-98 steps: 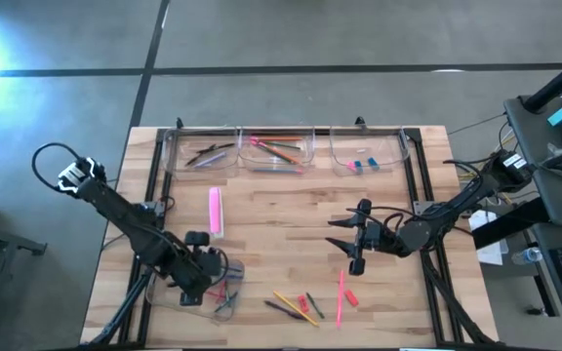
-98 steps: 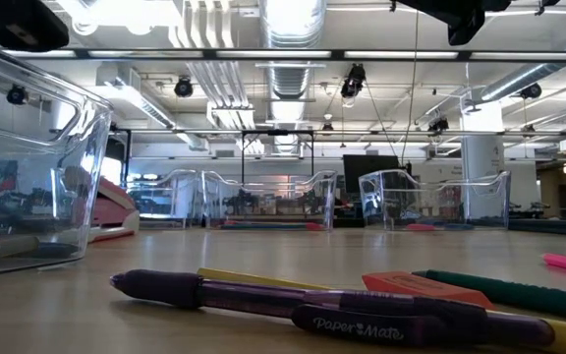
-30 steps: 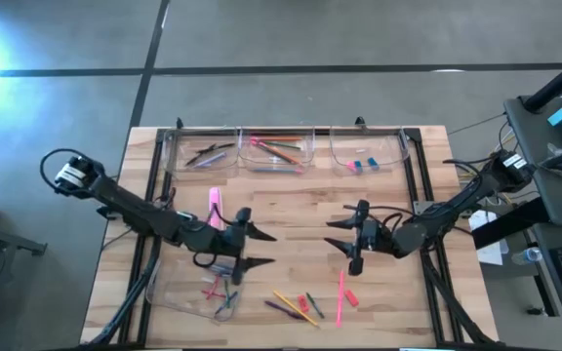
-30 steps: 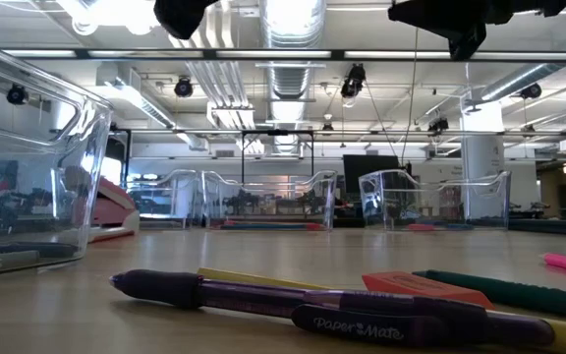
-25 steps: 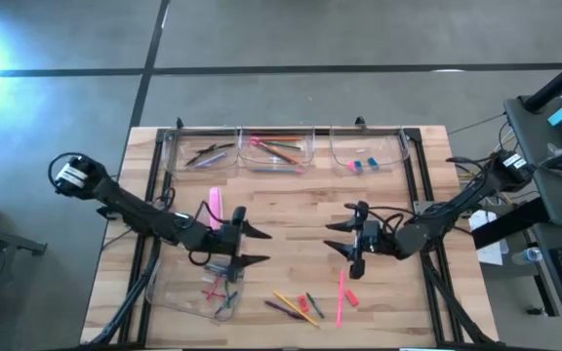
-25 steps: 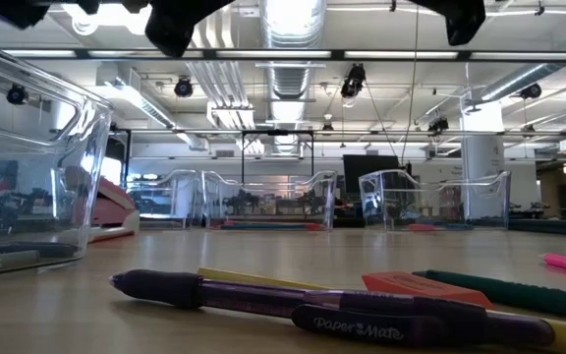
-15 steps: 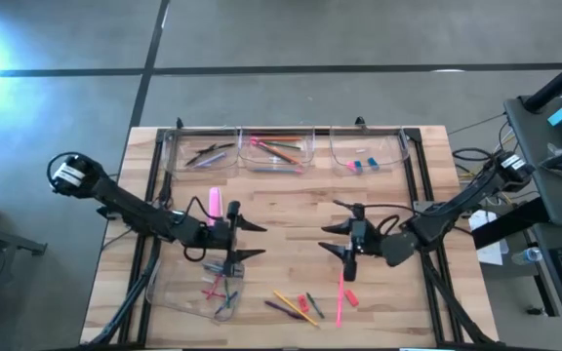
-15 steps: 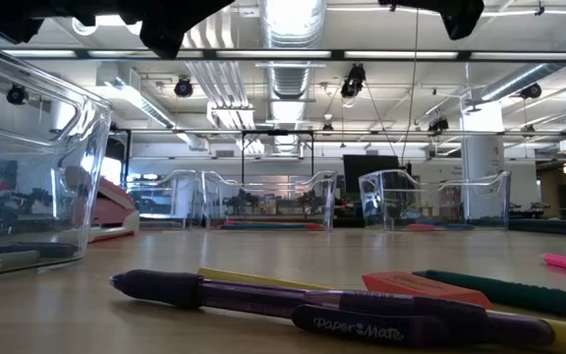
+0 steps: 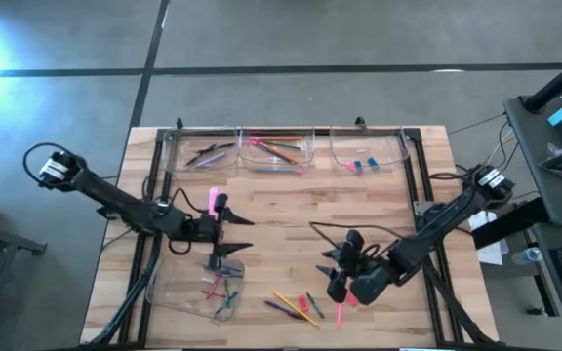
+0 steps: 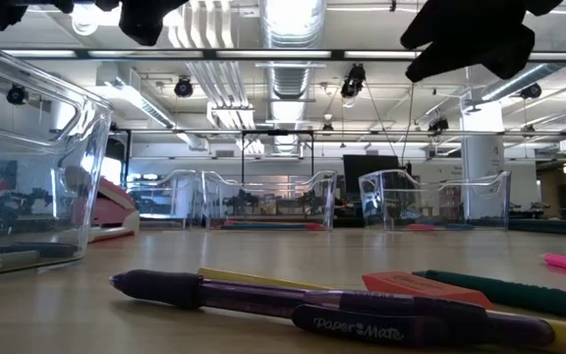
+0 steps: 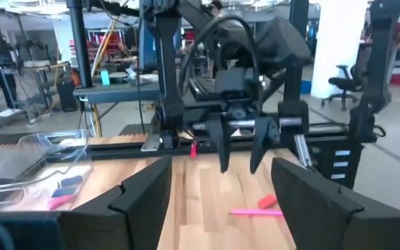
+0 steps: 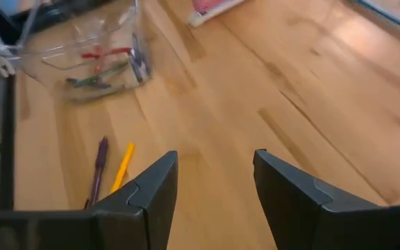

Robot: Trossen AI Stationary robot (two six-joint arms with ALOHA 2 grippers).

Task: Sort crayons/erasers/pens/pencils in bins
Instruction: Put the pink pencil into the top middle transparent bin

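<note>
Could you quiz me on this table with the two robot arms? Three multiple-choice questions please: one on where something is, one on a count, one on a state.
1. Where is the right gripper?
A. Over the far row of bins
B. Above the loose pens and pencils near the table's front edge
C. Off the table

2. How many clear plastic bins stand along the far edge?
A. One
B. Three
C. Five

3. What is the left gripper holding?
A. Nothing, it is open
B. A pencil
C. A bin

Answers: 1 B, it hangs by the long pink pencil. 2 B, three stand side by side. 3 A, its fingers are spread with nothing between them.
</note>
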